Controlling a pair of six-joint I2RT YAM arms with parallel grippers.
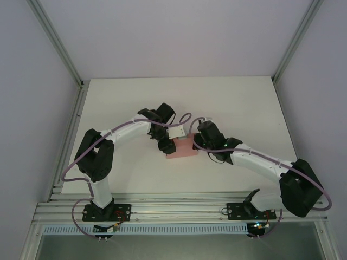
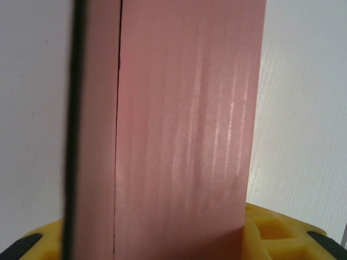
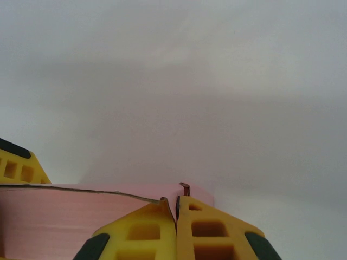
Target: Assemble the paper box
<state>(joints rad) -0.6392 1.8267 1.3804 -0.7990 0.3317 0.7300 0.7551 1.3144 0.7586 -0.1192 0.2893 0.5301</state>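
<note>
Top view: the paper box (image 1: 183, 150) lies at the centre of the table (image 1: 238, 108), long axis roughly 9-to-3. The left hand (image 1: 167, 145) is at its 9 o'clock end and the right hand (image 1: 197, 142) at its 3 o'clock end, equally near.

Left wrist view: the left hand is clamped across the paper box (image 2: 184, 135), which runs from 6 to 12.

Right wrist view: the right hand (image 3: 177, 216) is closed, apparently pinching a thin edge of the paper box (image 3: 65, 216), whose body extends toward 9 o'clock.

A white table (image 1: 135, 103) is carrying everything here, its flat rectangular top stretching from the near edge to the far wall. Metal rails (image 1: 162, 208) are running along its near edge and its left side. The pink paper box (image 1: 181, 150) is sitting around the middle of the top; whether it is resting on the surface or hanging just above it is not showing clearly.
</note>
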